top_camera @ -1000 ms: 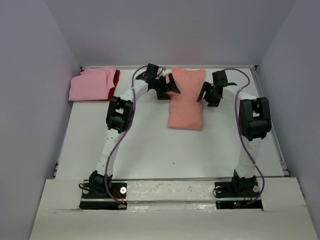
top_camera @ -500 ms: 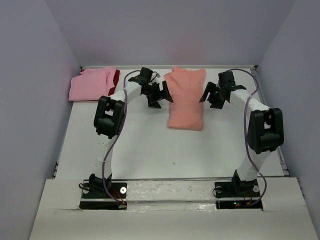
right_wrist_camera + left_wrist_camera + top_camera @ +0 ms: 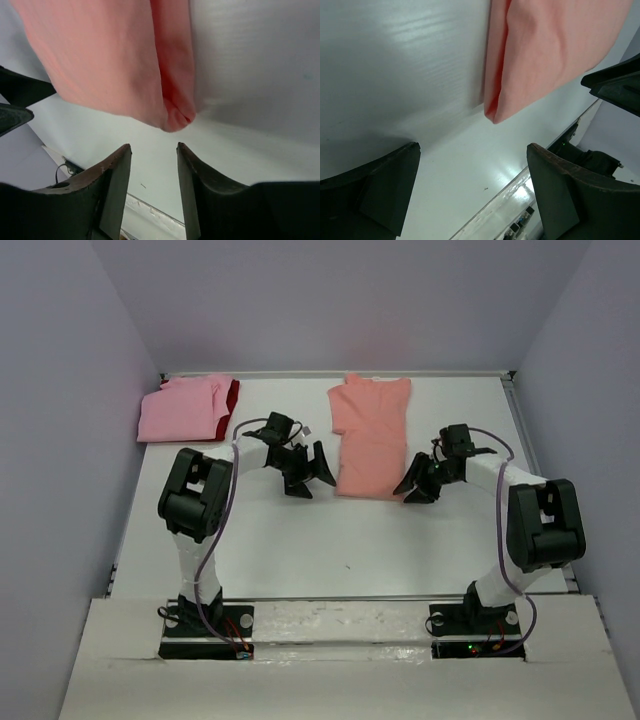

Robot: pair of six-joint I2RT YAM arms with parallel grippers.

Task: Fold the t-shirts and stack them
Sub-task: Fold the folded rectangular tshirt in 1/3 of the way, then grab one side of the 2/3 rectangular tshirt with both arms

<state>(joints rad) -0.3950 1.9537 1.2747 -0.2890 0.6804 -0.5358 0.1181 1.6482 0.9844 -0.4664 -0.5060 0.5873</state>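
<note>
A salmon-orange t-shirt [image 3: 370, 438], folded into a long narrow strip, lies flat at the back middle of the table. My left gripper [image 3: 312, 480] is open and empty, just left of the strip's near left corner [image 3: 492, 117]. My right gripper [image 3: 412, 488] is open and empty, just right of the near right corner [image 3: 175, 120]. Neither touches the shirt. A lighter pink t-shirt [image 3: 180, 410] lies folded at the back left on a dark red t-shirt [image 3: 232, 395], which shows only as an edge.
The table [image 3: 330, 540] is white, with raised rails at the back and the right [image 3: 540, 480]. Grey walls close in on both sides. The arm bases stand on a white shelf [image 3: 340, 625] at the near edge.
Both grippers have moved from beside the upper part of the salmon-orange shirt toward me, down to its near corners. The shirt has not moved.
</note>
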